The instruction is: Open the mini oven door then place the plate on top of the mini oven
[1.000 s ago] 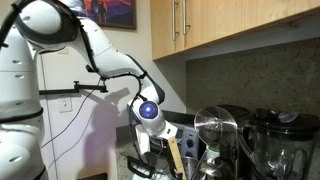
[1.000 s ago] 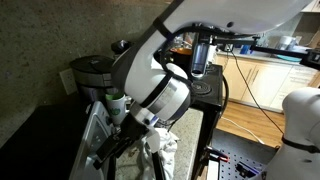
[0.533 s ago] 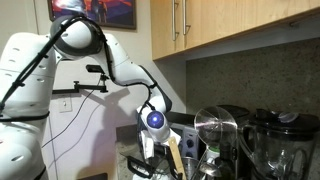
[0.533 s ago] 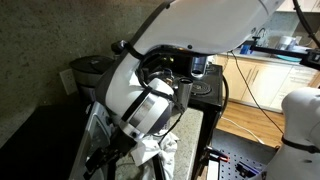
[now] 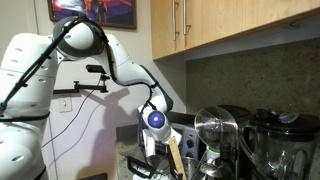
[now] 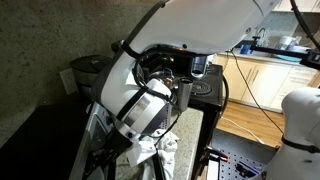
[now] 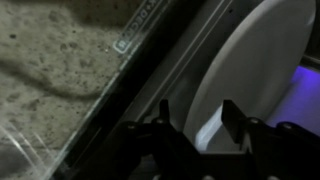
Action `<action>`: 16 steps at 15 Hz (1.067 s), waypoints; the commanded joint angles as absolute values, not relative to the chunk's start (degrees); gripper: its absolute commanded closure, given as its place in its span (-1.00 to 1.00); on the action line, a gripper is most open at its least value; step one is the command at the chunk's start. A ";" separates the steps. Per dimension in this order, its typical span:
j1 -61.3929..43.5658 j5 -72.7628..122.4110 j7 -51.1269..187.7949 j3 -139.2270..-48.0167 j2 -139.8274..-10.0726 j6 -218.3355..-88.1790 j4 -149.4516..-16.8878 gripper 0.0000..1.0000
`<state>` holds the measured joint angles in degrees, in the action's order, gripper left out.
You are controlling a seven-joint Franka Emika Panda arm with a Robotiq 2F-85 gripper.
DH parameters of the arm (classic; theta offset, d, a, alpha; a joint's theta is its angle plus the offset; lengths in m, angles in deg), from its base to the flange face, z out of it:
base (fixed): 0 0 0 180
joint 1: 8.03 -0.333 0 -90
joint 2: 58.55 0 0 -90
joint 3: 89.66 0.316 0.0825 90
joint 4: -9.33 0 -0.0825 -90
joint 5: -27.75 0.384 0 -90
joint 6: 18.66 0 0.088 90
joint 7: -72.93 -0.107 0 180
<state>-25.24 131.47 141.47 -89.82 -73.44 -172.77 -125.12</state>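
The gripper point(image 7: 200, 112) is held astride the round white plate point(image 7: 255, 60), beside the dark-glass mini oven door point(image 7: 140, 75), evidently for lifting; pinching cannot be confirmed.

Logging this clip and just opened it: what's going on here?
The Panda arm reaches down beside a clear-jar blender, its end effector low at the mini oven door. In the wrist view its fingers straddle the edge of a white plate; whether they grip it is unclear. The plate is at the mini oven, over the counter.
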 commanded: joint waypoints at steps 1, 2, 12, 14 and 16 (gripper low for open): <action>-25.36 133.17 142.57 -89.42 -72.72 -171.53 -124.32 0.47; -25.39 133.17 142.67 -89.36 -72.49 -171.67 -124.41 0.60; -21.13 115.91 133.40 -88.88 -65.64 -172.31 -133.32 0.83; -19.15 108.88 129.02 -89.17 -62.78 -172.07 -136.11 0.83; -17.02 100.88 123.72 -89.37 -59.86 -171.27 -138.38 0.87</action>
<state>-19.99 109.58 130.60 -89.89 -66.54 -172.46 -133.23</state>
